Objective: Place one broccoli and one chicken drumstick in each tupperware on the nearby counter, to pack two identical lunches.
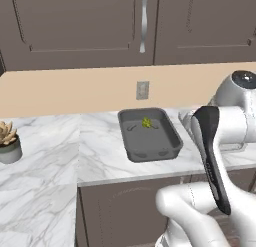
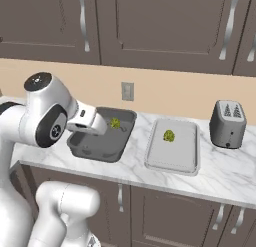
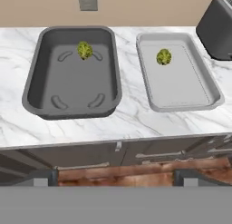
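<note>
Jaws: wide apart, holding nothing, low in hand view.
Dark grey deep tupperware: one bumpy green broccoli.
Pale grey shallow tupperware: one broccoli too.
Risk: drumsticks probably elsewhere; both could end up in one container.

pincer wide open, arm apparently raised

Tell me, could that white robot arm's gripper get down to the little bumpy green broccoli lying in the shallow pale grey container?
Probably yes. The broccoli floret lies alone in the open pale grey container, uncovered, and the gripper is open and holds nothing. The silver toaster stands off to one side, apart from the container.
</note>
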Tool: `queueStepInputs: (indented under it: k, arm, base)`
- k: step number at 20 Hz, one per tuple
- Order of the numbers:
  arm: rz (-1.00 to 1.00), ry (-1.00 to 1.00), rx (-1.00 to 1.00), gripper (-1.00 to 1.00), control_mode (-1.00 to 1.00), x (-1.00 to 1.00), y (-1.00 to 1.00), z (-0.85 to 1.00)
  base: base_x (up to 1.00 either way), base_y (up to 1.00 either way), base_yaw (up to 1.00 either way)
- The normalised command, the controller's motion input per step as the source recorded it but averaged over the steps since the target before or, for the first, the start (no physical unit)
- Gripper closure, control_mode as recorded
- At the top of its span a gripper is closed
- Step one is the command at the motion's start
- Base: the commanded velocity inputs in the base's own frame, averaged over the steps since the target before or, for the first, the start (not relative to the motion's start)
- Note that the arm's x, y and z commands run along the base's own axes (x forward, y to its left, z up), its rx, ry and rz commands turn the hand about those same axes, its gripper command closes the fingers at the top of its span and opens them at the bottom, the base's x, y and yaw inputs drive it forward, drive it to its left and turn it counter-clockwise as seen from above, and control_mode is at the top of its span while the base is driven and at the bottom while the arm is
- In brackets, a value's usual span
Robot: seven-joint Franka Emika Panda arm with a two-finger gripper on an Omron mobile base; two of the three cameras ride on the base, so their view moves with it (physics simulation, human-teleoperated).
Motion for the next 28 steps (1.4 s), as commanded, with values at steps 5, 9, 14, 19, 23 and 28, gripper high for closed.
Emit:
queueStepInputs:
  k: [5, 9, 14, 19, 23, 28]
  arm:
    - [0.06, -0.12, 0.0, -1.0, -1.0, -0.63, -0.07, 0.33]
    - [0.01, 0.0, -0.04, -1.0, 1.0, -0.23, 0.04, 0.13]
    - [0.0, 0.0, 0.0, -1.0, 1.0, 0.0, 0.0, 0.0]
    - [0.0, 0.0, 0.0, -1.0, 1.0, 0.0, 0.0, 0.0]
    - [0.0, 0.0, 0.0, -1.0, 1.0, 0.0, 0.0, 0.0]
    - [0.0, 0.0, 0.0, -1.0, 1.0, 0.0, 0.0, 0.0]
  base:
    - [0.0, 0.0, 0.0]
    - [-0.23, 0.0, 0.01]
    - [-0.53, -0.5, 0.04]
    - [-0.29, -0.96, 0.0]
    - [-0.04, -1.0, 0.0]
    - [-0.08, -1.0, 0.0]
